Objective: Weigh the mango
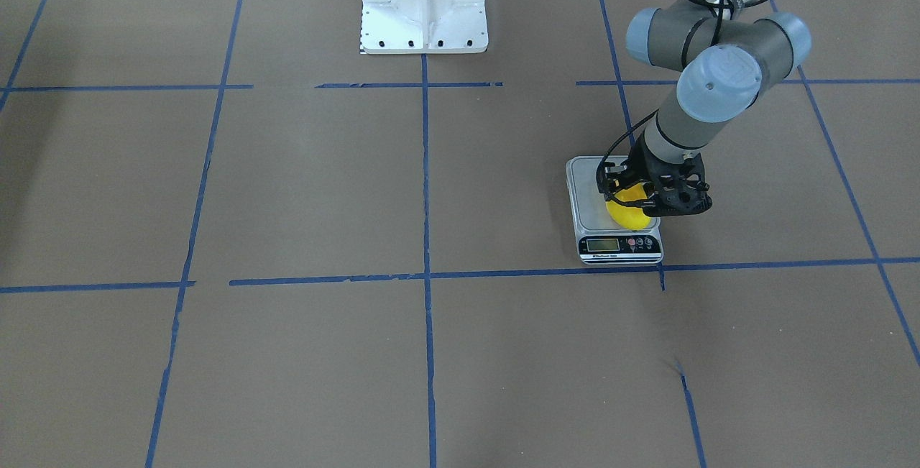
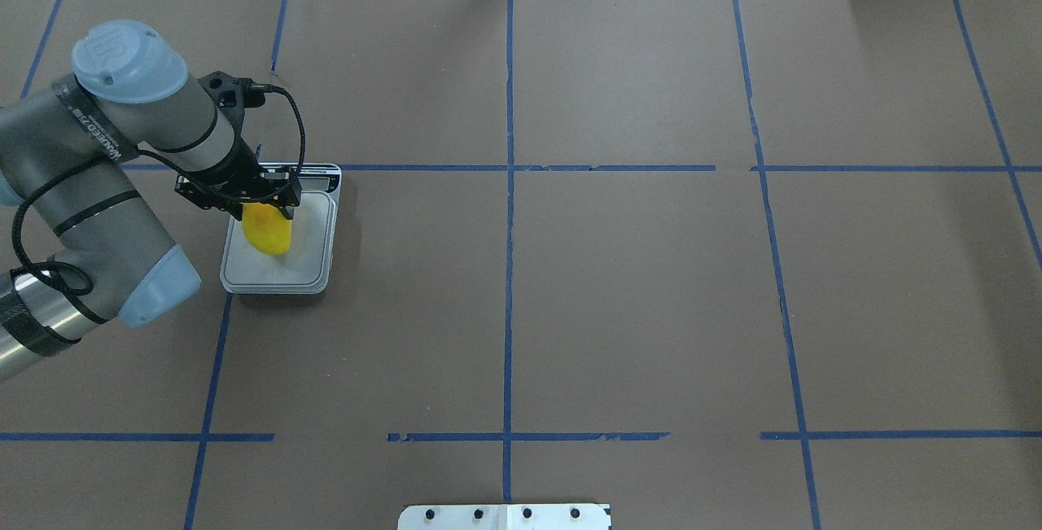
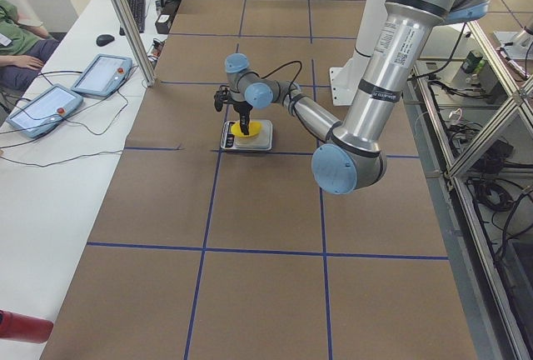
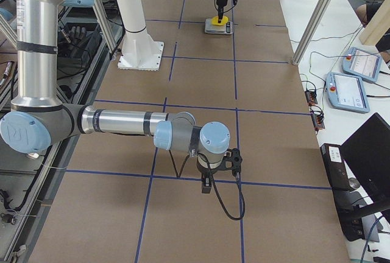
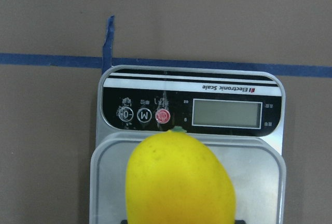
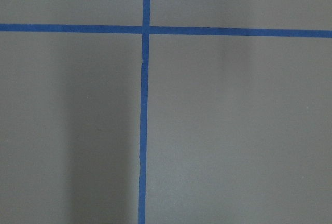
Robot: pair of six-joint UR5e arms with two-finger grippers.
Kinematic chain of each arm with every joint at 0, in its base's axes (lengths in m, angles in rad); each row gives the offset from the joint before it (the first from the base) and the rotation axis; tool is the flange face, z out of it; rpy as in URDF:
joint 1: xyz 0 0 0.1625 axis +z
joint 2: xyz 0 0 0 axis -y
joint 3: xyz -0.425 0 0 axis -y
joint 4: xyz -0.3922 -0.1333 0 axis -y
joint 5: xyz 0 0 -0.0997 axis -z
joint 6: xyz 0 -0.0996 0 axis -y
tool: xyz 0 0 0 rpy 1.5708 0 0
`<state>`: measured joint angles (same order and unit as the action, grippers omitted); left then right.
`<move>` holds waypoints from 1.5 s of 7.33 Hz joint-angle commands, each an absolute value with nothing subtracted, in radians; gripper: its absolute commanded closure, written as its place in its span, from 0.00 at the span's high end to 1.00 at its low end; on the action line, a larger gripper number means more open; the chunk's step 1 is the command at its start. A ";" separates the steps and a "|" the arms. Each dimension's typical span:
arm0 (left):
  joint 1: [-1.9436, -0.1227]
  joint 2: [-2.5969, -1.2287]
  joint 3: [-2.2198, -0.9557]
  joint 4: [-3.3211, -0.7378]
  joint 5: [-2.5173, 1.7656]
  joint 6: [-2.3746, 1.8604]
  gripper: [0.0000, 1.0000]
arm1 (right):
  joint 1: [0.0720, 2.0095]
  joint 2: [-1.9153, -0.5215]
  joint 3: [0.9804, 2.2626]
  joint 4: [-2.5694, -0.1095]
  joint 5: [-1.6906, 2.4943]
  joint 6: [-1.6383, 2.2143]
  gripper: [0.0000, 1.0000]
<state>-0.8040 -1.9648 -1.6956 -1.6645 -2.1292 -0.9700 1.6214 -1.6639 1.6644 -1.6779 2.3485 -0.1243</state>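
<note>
The mango [image 2: 267,230] is bright yellow and lies lengthwise over the platform of the silver kitchen scale [image 2: 313,247]. My left gripper [image 2: 259,203] stands above the scale and is opening at the mango's far end. In the front-facing view the gripper [image 1: 632,193] covers the mango's [image 1: 629,215] top. In the left wrist view the mango [image 5: 179,182] fills the lower middle, and the scale's [image 5: 259,172] display is blank. I cannot tell whether the mango rests on the platform. My right gripper [image 4: 210,181] shows only in the right side view, low over bare table; I cannot tell its state.
The white robot base [image 1: 424,4] stands at the table's robot side. Blue tape lines [image 6: 142,130] divide the brown table. Operator tablets [image 4: 359,65] lie on the side bench. The scale also shows in the left side view [image 3: 246,137].
</note>
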 commanded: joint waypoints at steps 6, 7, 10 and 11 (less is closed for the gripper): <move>-1.281 -1.874 -1.787 -1.469 -2.195 -0.387 1.00 | 1.621 -1.663 1.664 -1.678 2.349 -0.124 1.00; -1.367 -1.808 -1.751 -1.476 -2.253 -0.245 1.00 | 1.621 -1.663 1.664 -1.678 2.349 -0.124 1.00; -1.552 -1.717 -1.524 -1.483 -2.333 0.054 1.00 | 1.621 -1.663 1.664 -1.678 2.349 -0.124 1.00; -1.563 -1.683 -1.522 -1.508 -2.333 0.072 1.00 | 1.621 -1.664 1.664 -1.678 2.349 -0.124 1.00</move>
<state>-1.5297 -1.7310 -1.5516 -1.4877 -2.3222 0.0095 1.6214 -1.6631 1.6644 -1.6782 2.3485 -0.1242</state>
